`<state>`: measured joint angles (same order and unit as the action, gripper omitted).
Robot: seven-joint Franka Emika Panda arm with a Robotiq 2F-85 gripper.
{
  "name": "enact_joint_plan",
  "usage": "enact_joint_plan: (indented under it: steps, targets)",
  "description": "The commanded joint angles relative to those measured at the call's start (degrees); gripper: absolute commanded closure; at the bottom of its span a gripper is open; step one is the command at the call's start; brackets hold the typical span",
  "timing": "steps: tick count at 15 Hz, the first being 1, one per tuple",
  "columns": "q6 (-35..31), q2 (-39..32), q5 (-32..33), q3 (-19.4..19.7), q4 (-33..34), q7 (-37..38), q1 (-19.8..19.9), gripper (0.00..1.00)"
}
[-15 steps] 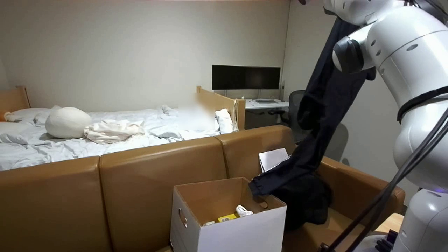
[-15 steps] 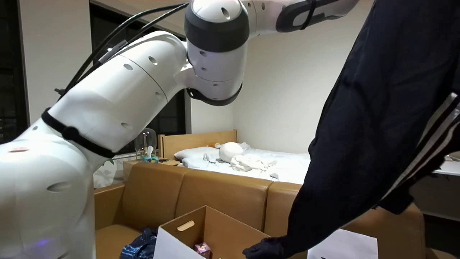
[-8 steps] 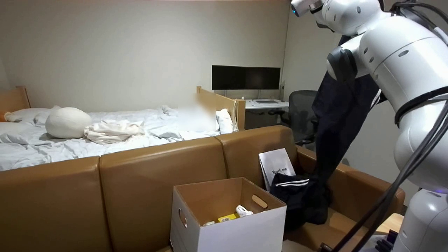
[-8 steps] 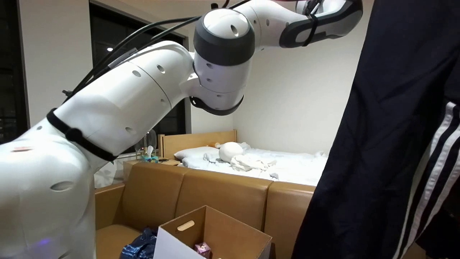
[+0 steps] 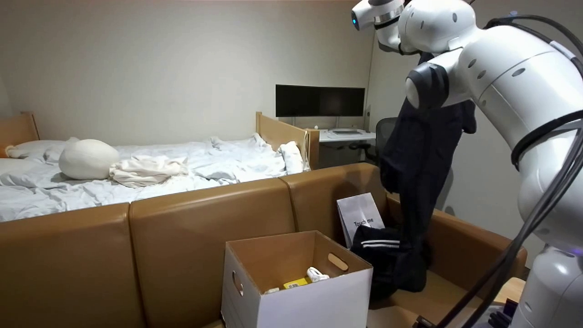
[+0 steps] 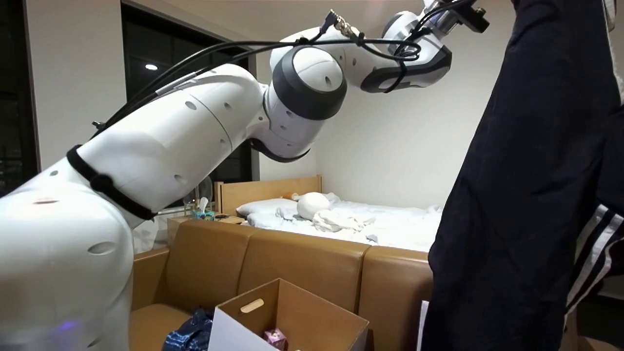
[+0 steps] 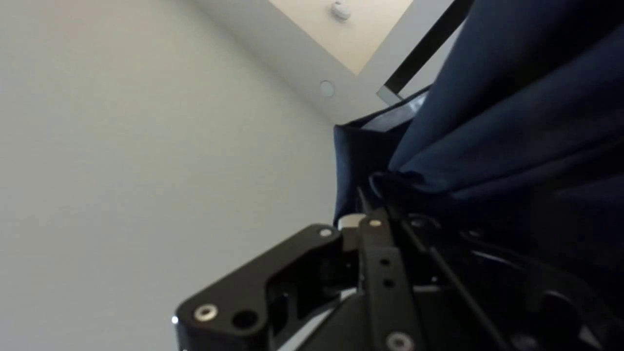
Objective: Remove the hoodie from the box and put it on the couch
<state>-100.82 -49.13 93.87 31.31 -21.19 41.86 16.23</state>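
One arm [image 5: 524, 82] is leaning toward eleven o'clock in an exterior view, its gripper [image 7: 378, 202] pinching one dark hoodie [image 5: 421, 150] with hardly any gap showing. The hoodie is hanging outside one box [image 5: 314, 300], toward two o'clock; one couch backrest [image 5: 209, 218], one bed [image 5: 282, 130] and one monitor [image 5: 319, 101] are standing beyond.

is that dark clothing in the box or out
Out: in both exterior views the dark striped clothing hangs beside the box; the wrist view shows the jaws pinching it.
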Motion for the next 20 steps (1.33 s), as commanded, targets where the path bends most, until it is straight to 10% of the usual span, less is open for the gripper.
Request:
enact_joint_plan:
  steps: [1,8,14,20]
  targets:
    - [-3.98,4.03,-1.73,-5.92,-2.29,-9.34,-0.68,0.99]
    - [-2.45,4.48,-10.72,-13.36,-2.46,-26.47,-2.64,0.99]
    - [-1.4,2.08,-10.73,-11.72,-1.18,-25.05,-2.91,0.99]
    - [-0.52,-2.14,-20.3,-14.93,-0.24,-40.4,-0.82,0.99]
